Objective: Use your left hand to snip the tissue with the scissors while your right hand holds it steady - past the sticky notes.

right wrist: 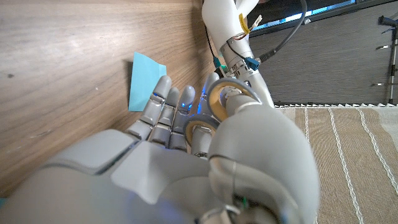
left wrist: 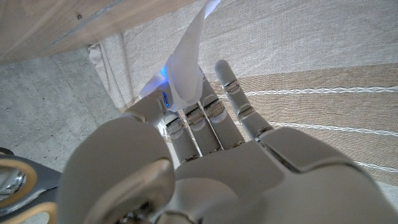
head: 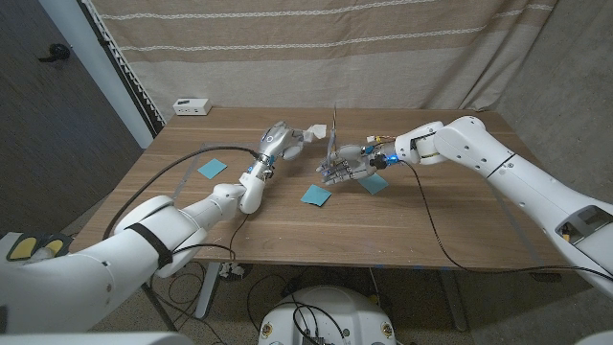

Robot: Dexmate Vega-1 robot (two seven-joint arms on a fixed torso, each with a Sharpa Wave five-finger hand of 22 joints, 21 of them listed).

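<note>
The left hand pinches the tissue [head: 334,129] upright near the table's [head: 402,240] far edge, presenting an edge; the right hand grips the scissors [left wrist: 15,190], fingers curled.

Near the middle of the wooden table [head: 402,230], the left hand [head: 280,140] and the right hand [head: 345,163] face each other, with the scissors standing upright at the right hand. A blue sticky note [head: 315,195] lies just in front of the right hand; another sticky note [head: 212,168] lies beside the left arm. A small white box [head: 192,106] sits at the table's far corner.
</note>
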